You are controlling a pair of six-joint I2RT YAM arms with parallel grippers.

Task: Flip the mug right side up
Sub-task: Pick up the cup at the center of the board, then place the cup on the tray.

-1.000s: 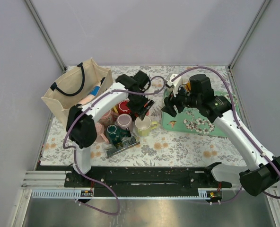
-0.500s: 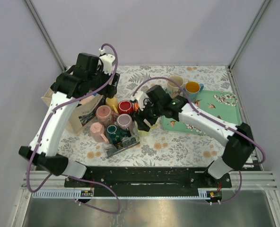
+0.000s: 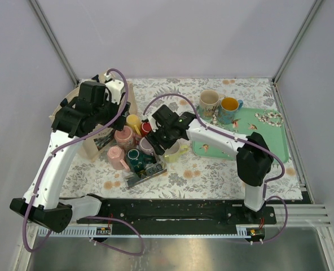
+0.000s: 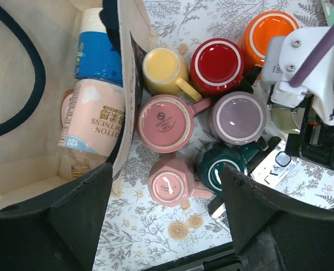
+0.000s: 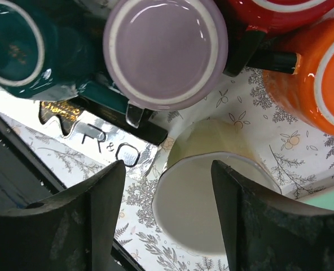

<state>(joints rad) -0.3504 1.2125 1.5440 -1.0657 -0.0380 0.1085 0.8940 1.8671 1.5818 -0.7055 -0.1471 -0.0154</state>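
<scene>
Several mugs stand upside down in a cluster: yellow [image 4: 161, 65], red [image 4: 216, 65], orange [image 4: 268, 31], round pink [image 4: 166, 123], purple [image 4: 237, 117], faceted pink [image 4: 171, 186] and dark green [image 4: 220, 172]. A pale yellow mug [image 3: 175, 149] stands mouth up beside them, its wide rim [image 5: 212, 203] showing. My left gripper [image 3: 102, 116] hangs open high over the cluster's left side [image 4: 166, 169], with the faceted pink mug below between its fingers. My right gripper [image 3: 166, 135] is open just above the pale mug [image 5: 168, 169], holding nothing.
A canvas bag [image 4: 43, 84] with packets and a bottle stands left of the mugs. A black and silver package [image 3: 147, 172] lies in front of the cluster. A green tray [image 3: 268, 141] lies at the right, with two upright mugs [image 3: 209, 101] on its back left corner.
The right arm swung from the tray over to the mug cluster. The left arm left the cluster, rose over the bag, then came down a little, its jaws wider.
</scene>
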